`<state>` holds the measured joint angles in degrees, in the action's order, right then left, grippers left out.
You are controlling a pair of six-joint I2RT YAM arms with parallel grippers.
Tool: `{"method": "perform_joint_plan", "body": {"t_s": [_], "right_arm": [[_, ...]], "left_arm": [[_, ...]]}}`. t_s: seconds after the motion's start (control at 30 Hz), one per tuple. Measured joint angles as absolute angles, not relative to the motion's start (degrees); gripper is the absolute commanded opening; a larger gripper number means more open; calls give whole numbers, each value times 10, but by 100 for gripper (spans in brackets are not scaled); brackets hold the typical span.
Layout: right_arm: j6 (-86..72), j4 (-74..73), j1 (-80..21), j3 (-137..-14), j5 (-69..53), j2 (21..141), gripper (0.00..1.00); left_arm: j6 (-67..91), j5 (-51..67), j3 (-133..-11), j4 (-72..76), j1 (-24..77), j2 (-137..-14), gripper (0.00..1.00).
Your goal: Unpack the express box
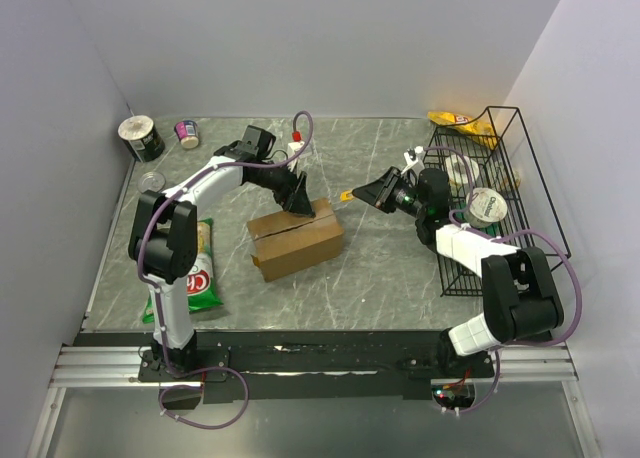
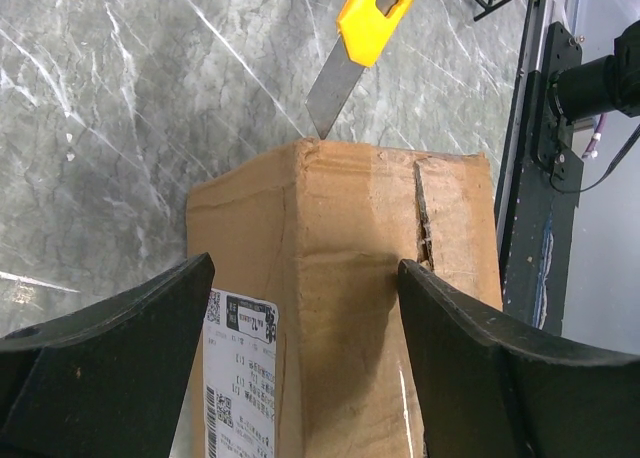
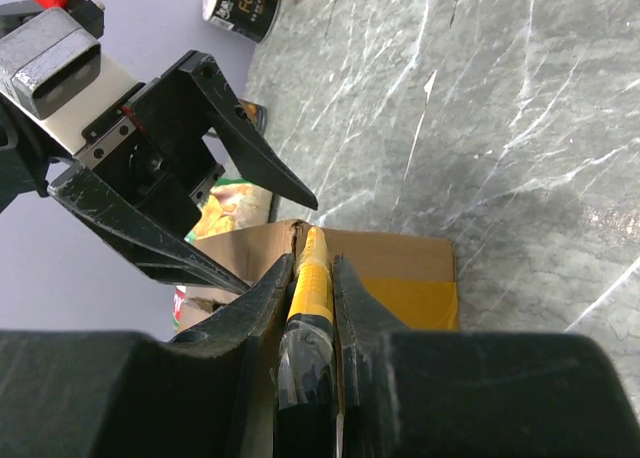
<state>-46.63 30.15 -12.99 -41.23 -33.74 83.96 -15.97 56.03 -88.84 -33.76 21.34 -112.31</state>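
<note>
Nearest the arm bases, a green snack bag (image 1: 200, 270) lay flat on the grey marbled surface (image 1: 380, 268), behind and to the left of the left claw (image 2: 305, 268). Just beneath that claw sat the express box (image 1: 300, 243), at an angle in the middle of the surface. A white label (image 2: 240, 378) showed on one of its sides and a ragged tear (image 2: 424, 218) ran in its top face.

The left claw was released, its two black fingers (image 2: 110, 368) spread wide to either side of the box's end. Whether they touched the cardboard could not be told.

Opposite it, the right claw (image 3: 313, 268) was clenched on a yellow utility knife (image 2: 352, 58), the handle pinched between its fingers and the bare blade pointing across at the left claw. The blade tip stood right at the box's top edge, on the side away from the left claw's fingers.

Behind the right claw, along its own arm, stood a black wire basket (image 1: 455, 283) with a lidded cup (image 1: 485, 208) in it.

Farthest off, beyond the left claw by the back wall, were a dark can (image 1: 140, 138) and a smaller can (image 1: 187, 133). Beyond the right claw, a yellow packet (image 1: 455, 121) lay at the basket's far end.
</note>
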Motion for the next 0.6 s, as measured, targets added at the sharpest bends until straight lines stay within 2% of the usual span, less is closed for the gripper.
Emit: {"method": "perform_joint_plan", "body": {"t_s": [0.6], "right_arm": [[-501,322,-130,-412,-347,847,0]], "left_arm": [[-160,561,-888,-338,213,-1123,80]]}}
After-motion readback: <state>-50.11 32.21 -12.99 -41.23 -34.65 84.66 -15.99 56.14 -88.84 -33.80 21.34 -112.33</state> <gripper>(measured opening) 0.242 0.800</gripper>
